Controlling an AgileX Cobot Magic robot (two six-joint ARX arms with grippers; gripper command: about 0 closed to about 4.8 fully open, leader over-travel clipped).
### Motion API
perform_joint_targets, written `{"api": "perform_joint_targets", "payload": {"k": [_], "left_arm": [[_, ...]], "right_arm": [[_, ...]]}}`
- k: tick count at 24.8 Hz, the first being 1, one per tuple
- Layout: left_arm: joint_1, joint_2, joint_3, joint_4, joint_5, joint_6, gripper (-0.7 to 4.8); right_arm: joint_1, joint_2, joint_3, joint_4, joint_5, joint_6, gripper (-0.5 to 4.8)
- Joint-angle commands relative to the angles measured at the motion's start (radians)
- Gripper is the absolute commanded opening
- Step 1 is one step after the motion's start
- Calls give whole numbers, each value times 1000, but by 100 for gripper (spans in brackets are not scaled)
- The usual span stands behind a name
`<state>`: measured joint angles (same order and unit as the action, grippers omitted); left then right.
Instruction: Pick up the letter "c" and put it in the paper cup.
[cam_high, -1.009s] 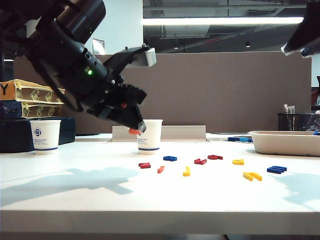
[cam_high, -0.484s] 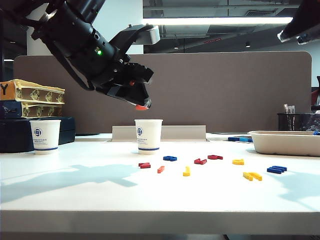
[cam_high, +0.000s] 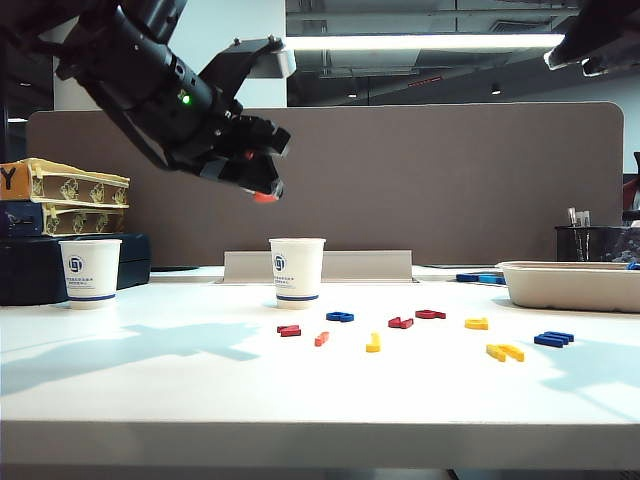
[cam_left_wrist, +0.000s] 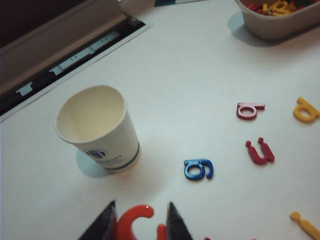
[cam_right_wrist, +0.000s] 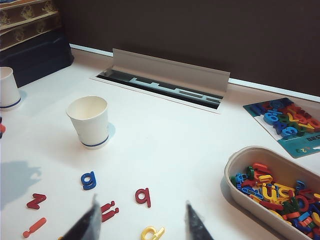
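Letter "c" (cam_left_wrist: 131, 221) between left end effector (cam_left_wrist: 138, 220) fingers.

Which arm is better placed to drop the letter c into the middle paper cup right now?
Left. The left gripper is shut on the letter c and hangs above the paper cup, a little to its left in the exterior view. The right gripper is open, empty and raised high at the table's right side.

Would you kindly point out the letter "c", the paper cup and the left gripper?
letter "c" (cam_left_wrist: 134, 219): left wrist view, its curved back.
paper cup (cam_high: 297, 272): exterior view, side wall.
left gripper (cam_left_wrist: 139, 222): left wrist view, midway between fingertips.
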<state>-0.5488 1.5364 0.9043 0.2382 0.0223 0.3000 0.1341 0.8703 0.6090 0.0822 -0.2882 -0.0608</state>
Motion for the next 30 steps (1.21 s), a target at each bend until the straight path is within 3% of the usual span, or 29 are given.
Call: {"api": "perform_joint_targets", "payload": {"k": [1, 17, 30], "left_arm": [[4, -2, 20, 10, 4, 8, 116], [37, 116, 207, -5, 4, 67, 116], [98, 181, 235, 42, 46, 67, 116]], "right_arm": [[-1, 3, 7, 28, 1, 5, 211], [-1, 17, 7, 37, 0, 5, 211], [-1, 173, 115, 103, -1, 5, 211]]}}
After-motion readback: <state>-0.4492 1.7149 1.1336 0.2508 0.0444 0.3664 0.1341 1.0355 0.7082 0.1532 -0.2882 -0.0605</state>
